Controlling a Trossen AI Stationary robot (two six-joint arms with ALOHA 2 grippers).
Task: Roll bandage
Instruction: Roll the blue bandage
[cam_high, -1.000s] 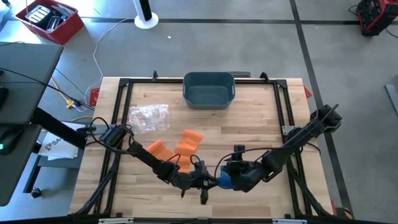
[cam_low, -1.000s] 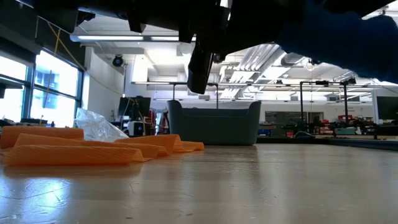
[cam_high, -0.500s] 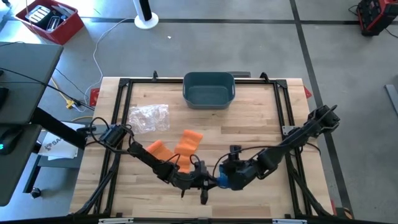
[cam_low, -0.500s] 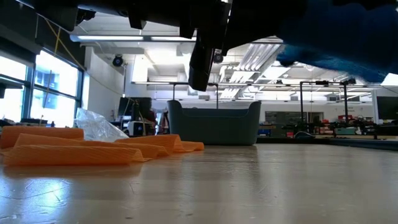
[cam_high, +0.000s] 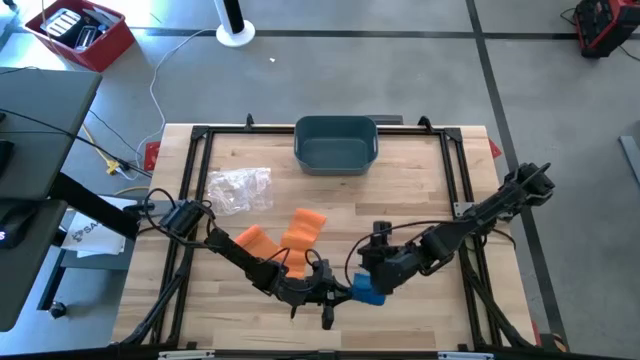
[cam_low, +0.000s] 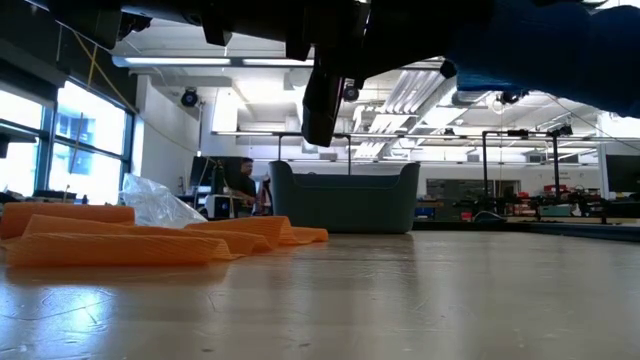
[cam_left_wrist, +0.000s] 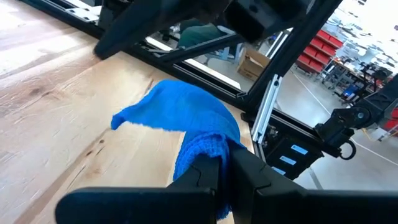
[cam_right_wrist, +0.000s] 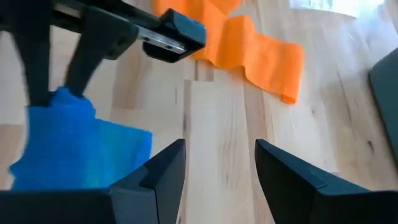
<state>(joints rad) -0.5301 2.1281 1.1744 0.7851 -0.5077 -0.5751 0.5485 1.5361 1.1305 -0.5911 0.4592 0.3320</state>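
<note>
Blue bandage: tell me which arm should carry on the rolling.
Right, probably. The left claw is already shut on the blue bandage, pinching one end. The right claw is open and holds nothing, just beside the bandage, so it suits doing the rolling while the left steadies the bandage.

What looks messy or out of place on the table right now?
The orange bandage lies unrolled in loose folds beside crumpled clear plastic wrap. The blue bandage, pinched by the left gripper, is bunched, not neatly rolled.
</note>
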